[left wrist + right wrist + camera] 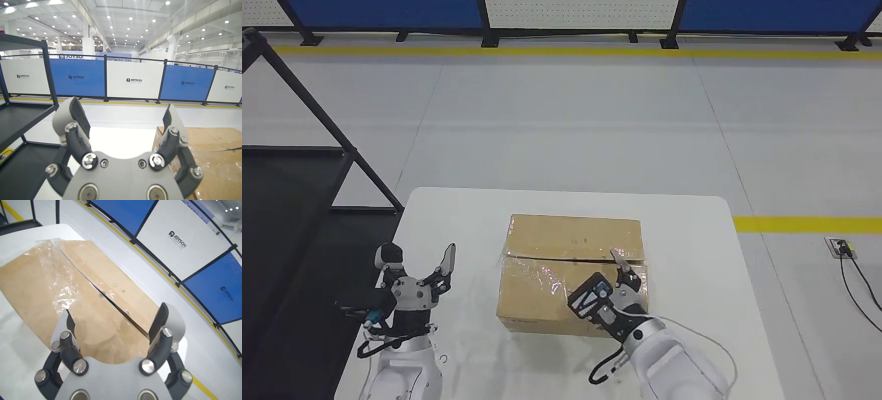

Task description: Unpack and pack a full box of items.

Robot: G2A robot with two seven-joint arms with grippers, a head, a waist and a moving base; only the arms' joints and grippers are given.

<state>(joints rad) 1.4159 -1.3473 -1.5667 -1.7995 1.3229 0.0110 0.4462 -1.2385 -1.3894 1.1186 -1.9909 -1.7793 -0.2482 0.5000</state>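
Observation:
A closed brown cardboard box (570, 268) lies in the middle of the white table (692, 230), its two top flaps meeting at a seam under clear tape. In the right wrist view the box (56, 291) lies just below my right gripper (115, 315), which hovers open over the box's near right corner with nothing between its fingers; the top view shows the right gripper (606, 278) there. My left gripper (422, 262) stands open and empty to the left of the box, above the table. In the left wrist view the left gripper (122, 111) points outward, with the box (213, 151) beside it.
A black metal shelf frame (302, 170) stands off the table's left side, and in the left wrist view the frame (22, 113) is close by. Blue and white fence panels (572, 14) line the far floor. Bare table surface surrounds the box.

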